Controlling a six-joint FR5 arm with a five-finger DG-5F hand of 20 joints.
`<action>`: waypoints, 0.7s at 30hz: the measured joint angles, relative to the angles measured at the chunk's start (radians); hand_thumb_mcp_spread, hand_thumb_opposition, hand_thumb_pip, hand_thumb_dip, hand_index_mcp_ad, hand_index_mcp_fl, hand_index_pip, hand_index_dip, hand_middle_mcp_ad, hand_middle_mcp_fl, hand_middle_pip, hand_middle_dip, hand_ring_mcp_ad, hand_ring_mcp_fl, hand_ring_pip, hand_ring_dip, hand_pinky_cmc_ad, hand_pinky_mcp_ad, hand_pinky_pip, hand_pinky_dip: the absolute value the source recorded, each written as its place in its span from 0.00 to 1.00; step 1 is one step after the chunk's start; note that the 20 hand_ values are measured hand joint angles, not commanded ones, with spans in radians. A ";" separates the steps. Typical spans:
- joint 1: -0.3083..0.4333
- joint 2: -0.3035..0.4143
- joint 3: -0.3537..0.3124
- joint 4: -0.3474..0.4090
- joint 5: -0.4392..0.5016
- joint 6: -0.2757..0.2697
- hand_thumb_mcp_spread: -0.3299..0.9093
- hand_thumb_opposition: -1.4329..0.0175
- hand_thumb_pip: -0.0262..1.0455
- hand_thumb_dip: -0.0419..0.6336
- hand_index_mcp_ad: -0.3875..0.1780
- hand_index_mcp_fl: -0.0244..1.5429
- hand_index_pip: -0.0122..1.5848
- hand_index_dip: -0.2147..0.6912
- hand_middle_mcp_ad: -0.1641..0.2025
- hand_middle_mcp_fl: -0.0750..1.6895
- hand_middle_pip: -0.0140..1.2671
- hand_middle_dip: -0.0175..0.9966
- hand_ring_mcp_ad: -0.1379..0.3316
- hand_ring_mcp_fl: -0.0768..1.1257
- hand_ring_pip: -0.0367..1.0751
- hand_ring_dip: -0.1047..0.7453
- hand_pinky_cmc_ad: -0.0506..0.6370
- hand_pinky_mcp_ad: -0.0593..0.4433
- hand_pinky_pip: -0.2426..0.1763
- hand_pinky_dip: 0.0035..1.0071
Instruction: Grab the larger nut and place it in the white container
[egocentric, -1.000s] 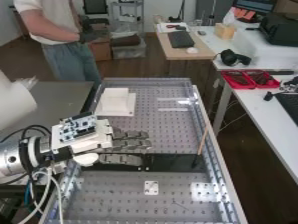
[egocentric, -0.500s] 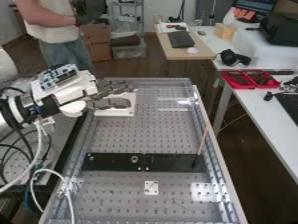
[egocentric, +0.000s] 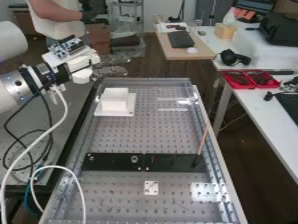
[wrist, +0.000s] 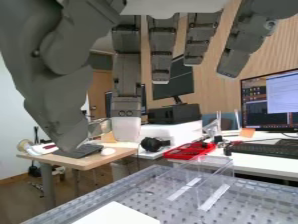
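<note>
Beyond the far left corner of the bench, the hand (egocentric: 110, 66) hangs in the air, past the white container (egocentric: 115, 102). In the wrist view the hand (wrist: 126, 85) has its fingers extended and spread, with the thumb standing apart from them and nothing held between. A white surface of the container (wrist: 116, 215) appears there too. On the flat black bar (egocentric: 113, 166) are a small round hole and a seam (egocentric: 134, 159), near its middle.
A thin wooden stick (egocentric: 202, 142) stands slanted at the bar's right end. A small white plate (egocentric: 151, 188) lies nearer on the bench. Clear plastic walls (wrist: 216, 187) rise from the perforated bench. Red trays (egocentric: 249, 80) sit on the side table.
From over the black bar, the hand has travelled away along the bench, past the white container and up beyond the far left corner. The bar and container are uncovered.
</note>
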 joint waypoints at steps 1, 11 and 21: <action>0.020 0.002 -0.001 -0.012 0.014 -0.011 0.49 0.40 0.64 0.38 0.60 0.40 0.94 0.28 0.62 0.15 0.12 0.24 0.57 0.06 0.14 0.28 0.56 0.65 0.40 0.42; 0.164 -0.020 0.010 -0.111 0.141 -0.094 0.49 0.40 0.64 0.38 0.60 0.40 0.95 0.31 0.63 0.15 0.11 0.24 0.57 0.06 0.14 0.28 0.56 0.65 0.44 0.40; 0.224 -0.062 0.034 -0.147 0.206 -0.117 0.49 0.34 0.64 0.38 0.60 0.38 0.94 0.33 0.62 0.15 0.11 0.25 0.57 0.07 0.14 0.28 0.56 0.65 0.44 0.39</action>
